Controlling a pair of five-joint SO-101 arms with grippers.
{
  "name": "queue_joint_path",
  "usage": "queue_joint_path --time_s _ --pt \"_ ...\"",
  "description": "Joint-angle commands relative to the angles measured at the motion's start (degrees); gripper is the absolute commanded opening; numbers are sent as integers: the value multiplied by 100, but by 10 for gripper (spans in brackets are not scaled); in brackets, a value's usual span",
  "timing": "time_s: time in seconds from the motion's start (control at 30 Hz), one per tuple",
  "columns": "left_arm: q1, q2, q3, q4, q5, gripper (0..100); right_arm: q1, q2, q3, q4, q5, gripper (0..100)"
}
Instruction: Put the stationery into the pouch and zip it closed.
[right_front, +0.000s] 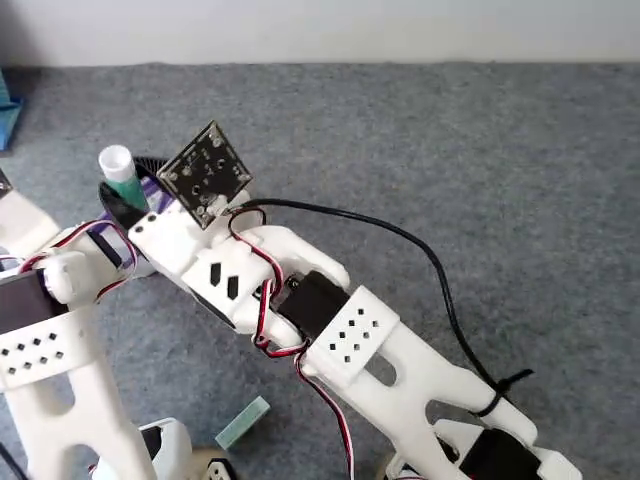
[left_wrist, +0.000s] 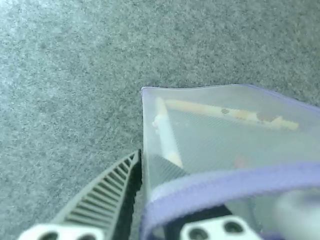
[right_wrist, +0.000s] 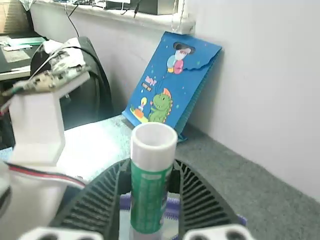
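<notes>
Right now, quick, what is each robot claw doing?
Left gripper: closed on the edge of the pouch.
Right gripper: closed on the glue stick, which stands upright.

One glue stick stands at the upper left. One pouch holds two pale sticks. One green block lies at the bottom edge. Two white arms cross the frame. One blue gift bag leans at the upper left edge.
</notes>
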Motion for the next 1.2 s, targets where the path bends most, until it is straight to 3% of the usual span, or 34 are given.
queue_joint_path --time_s 0.0,0.17,0.33,0.47,0.7,0.83,0.97,1.17 --pt "-18 35 -189 18 70 12 -13 -22 53 -110 88 32" --pt "-18 53 -189 18 70 12 -13 -233 53 -110 79 180" --pt "-18 62 -189 -9 70 12 57 -646 53 92 88 113" --pt "-18 62 -189 -9 70 12 277 -1077 53 998 79 82" --pt "-18 62 -189 -9 70 12 1798 -1314 79 3371 53 84" --pt "-18 62 -189 -9 70 12 2369 -602 79 4497 88 84" --pt "-18 62 -189 0 70 12 2422 664 35 4804 62 98" --pt "-18 53 -189 18 70 12 2211 2466 -747 4857 79 275"
